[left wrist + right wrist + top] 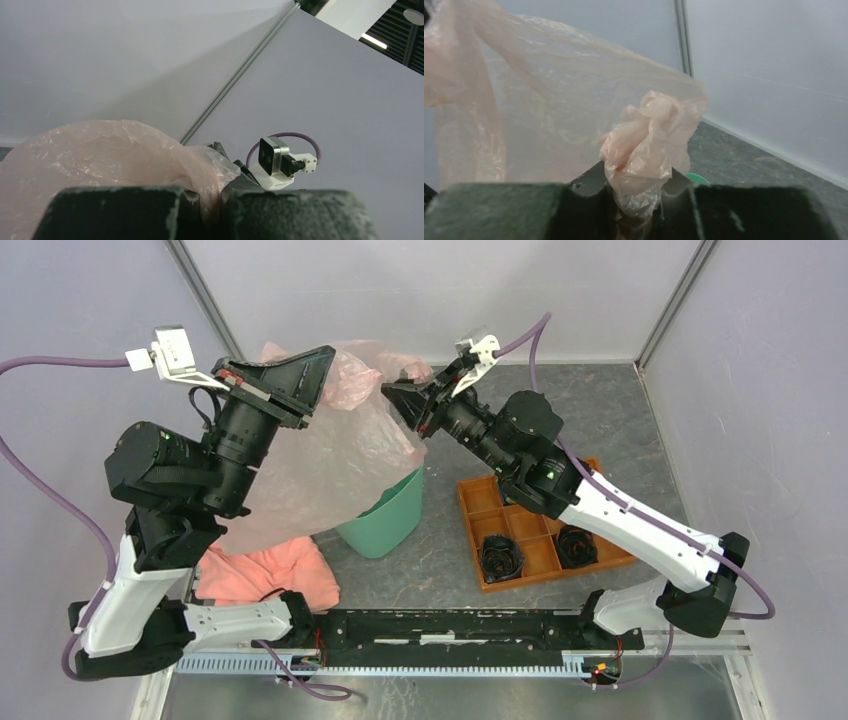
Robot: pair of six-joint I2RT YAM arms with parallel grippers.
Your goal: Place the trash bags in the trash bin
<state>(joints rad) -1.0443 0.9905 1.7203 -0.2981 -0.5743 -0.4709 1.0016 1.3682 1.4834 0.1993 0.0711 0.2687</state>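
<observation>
Wad of bag (646,135) in right gripper (644,202), wrist view

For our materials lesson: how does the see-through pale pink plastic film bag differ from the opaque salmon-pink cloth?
The pale pink plastic film bag is glossy and see-through; the salmon-pink cloth is matte and opaque. The bag is held aloft, pinched in the left gripper and right gripper; the cloth lies crumpled on the table. The bag spreads wider than the cloth. Both are pink and wrinkled.
</observation>
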